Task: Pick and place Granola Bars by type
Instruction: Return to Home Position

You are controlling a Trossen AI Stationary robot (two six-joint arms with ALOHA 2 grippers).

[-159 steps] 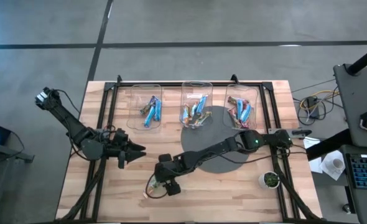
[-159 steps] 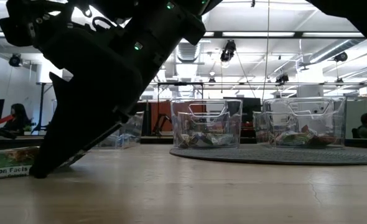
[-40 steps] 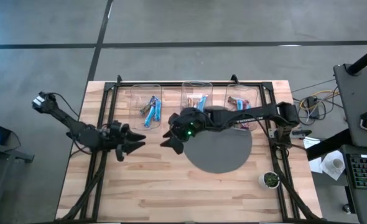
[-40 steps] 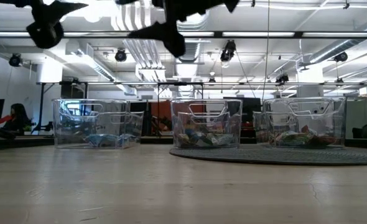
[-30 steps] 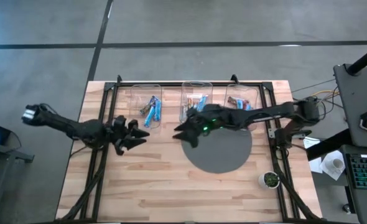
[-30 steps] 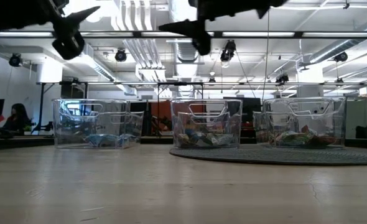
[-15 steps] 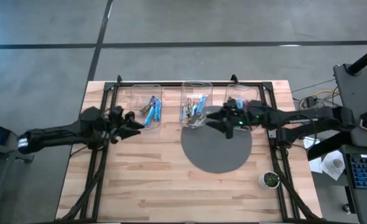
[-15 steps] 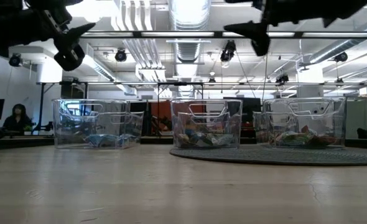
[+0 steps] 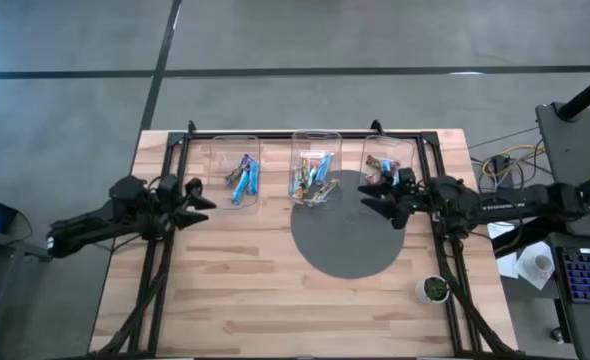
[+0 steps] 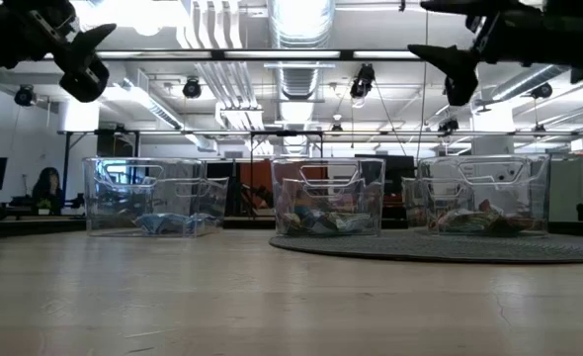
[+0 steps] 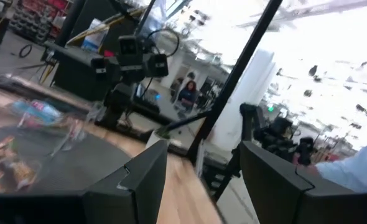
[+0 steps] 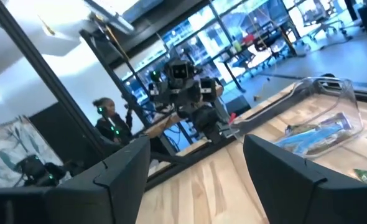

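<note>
A wooden table [image 9: 225, 290] bears a round dark mat [image 9: 350, 250] and a small pot [image 9: 434, 289]. Three clear bins [image 9: 215, 185] line its back.

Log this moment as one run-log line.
left gripper: jaws open, empty, raised by left bin | right gripper: jaws open, empty, raised by right bin | granola bars: in both bins and middle bin

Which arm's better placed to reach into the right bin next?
Right. The right gripper, open, hovers by the right bin; the left gripper is far off beside the left bin.
</note>
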